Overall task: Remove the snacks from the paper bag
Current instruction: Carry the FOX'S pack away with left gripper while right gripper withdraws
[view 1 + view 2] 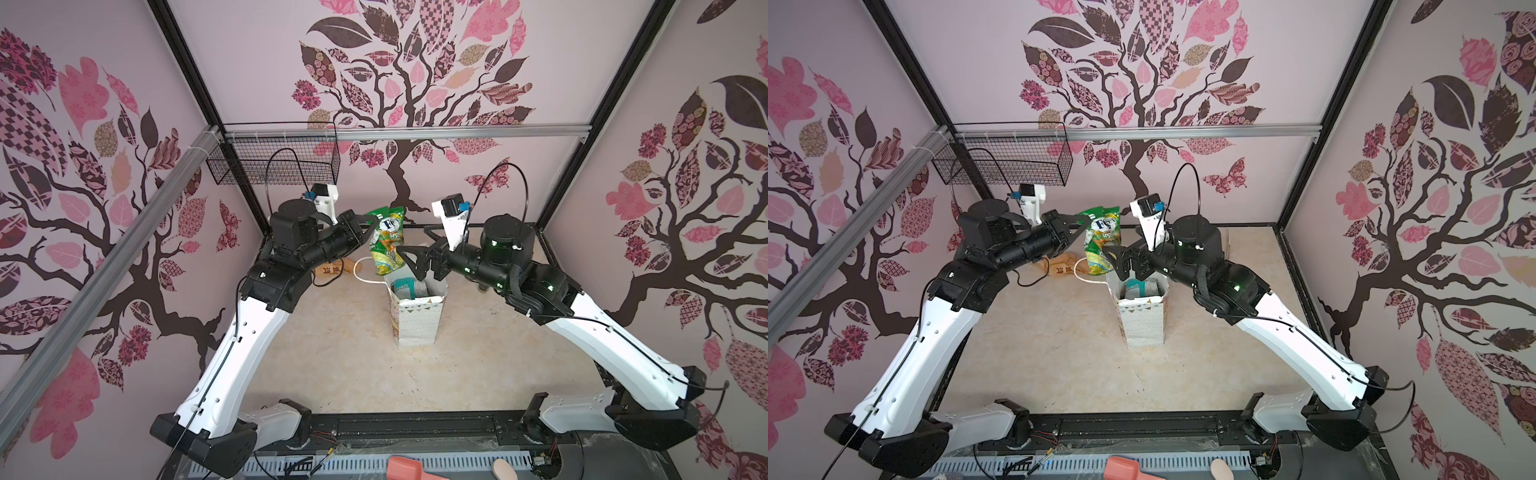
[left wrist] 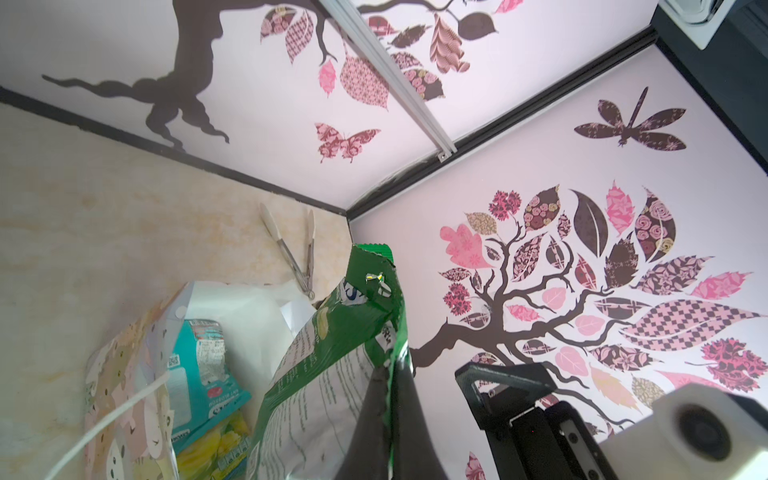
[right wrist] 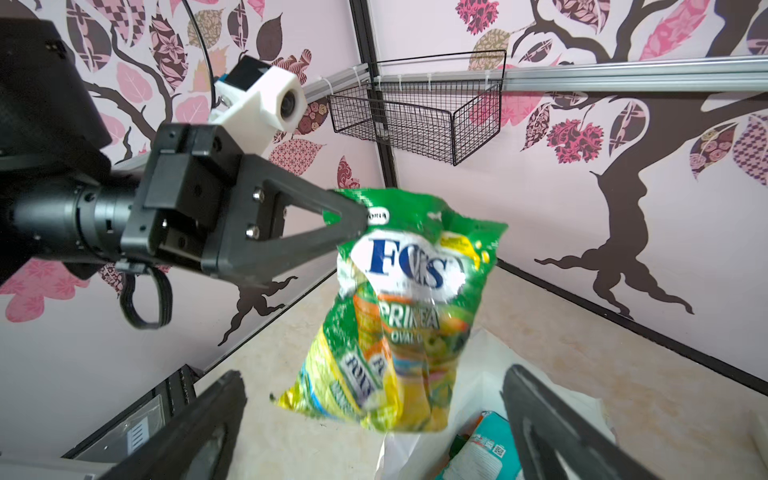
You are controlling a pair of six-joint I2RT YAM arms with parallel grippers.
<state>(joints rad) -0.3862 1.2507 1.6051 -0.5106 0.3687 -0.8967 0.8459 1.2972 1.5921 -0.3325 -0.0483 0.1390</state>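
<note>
Mid-removal: the left pincer (image 1: 370, 220) grips the green packet (image 1: 388, 241) by its top corner, the packet hanging below its tips above the bag (image 1: 415, 328), while the right pincer (image 1: 411, 240) gapes wide just beside it; next, probably, set it down clear of the bag, then fetch the teal packet (image 1: 405, 287).

This is a robot lab's enclosed test cell, dressed up to look homely. A black wire basket (image 1: 274, 164) hangs zip-tied to an aluminium rail (image 1: 457, 132). Black frame posts (image 1: 185, 62) rise beside the basket, and tree decals (image 1: 399, 83) cover the walls around it. Well below the basket, two white robot arms (image 1: 232, 353) mount on a black track (image 1: 415, 426) beside a slotted cable duct (image 1: 353, 462), at the edge of the marble-look tabletop (image 1: 340, 374).
</note>
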